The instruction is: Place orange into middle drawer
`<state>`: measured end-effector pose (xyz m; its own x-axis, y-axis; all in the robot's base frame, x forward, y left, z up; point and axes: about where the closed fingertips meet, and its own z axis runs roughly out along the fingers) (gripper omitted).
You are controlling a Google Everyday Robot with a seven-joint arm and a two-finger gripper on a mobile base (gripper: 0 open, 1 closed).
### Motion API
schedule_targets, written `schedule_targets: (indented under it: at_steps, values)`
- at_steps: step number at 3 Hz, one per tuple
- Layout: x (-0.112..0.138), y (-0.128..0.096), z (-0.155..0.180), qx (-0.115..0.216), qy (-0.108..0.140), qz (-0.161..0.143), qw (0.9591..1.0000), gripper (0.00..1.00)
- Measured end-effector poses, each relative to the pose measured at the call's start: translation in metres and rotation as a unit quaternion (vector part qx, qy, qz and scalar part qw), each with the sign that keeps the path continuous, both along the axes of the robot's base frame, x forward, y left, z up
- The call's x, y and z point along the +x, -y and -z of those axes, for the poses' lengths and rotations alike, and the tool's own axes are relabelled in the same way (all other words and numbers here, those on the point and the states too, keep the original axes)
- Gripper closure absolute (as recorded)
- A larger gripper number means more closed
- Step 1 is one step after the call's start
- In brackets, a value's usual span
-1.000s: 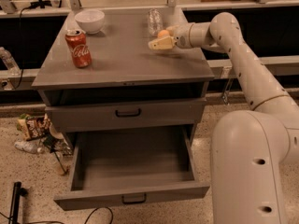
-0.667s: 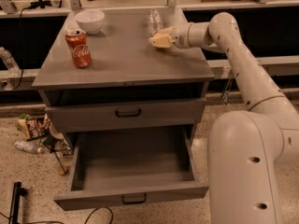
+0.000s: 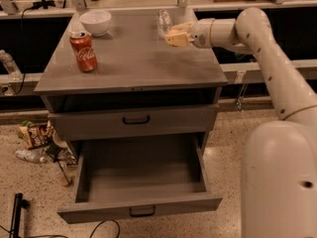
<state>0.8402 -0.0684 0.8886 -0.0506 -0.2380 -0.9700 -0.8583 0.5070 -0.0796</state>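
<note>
One gripper (image 3: 174,37), yours: over the right rear of the cabinet top (image 3: 133,63), just beside a clear glass (image 3: 164,23); clamped on the orange. One orange: held between the gripper's fingers. One middle drawer (image 3: 138,211): pulled open, below the shut upper drawer (image 3: 99,125). One red cola can (image 3: 83,52) and one white bowl (image 3: 95,22): left rear of the top.

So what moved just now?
The robot's pale gripper, above the back right of the grey cabinet top, rose a little and moved right, beside the clear glass. The red cola can, white bowl and open grey middle drawer stayed put.
</note>
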Motion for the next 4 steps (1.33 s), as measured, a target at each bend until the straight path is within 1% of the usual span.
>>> schedule_targets:
  at_steps: [1, 2, 3, 4]
  values:
    - [-0.097, 0.013, -0.046, 0.011, 0.010, -0.058, 0.9982, 1.00]
    - [-0.165, 0.008, -0.038, 0.015, -0.015, -0.102, 0.9945, 1.00]
    - [-0.171, 0.002, -0.023, 0.013, -0.030, -0.108, 0.9936, 1.00]
    - [-0.177, 0.001, -0.038, 0.019, -0.011, -0.100, 0.9948, 1.00]
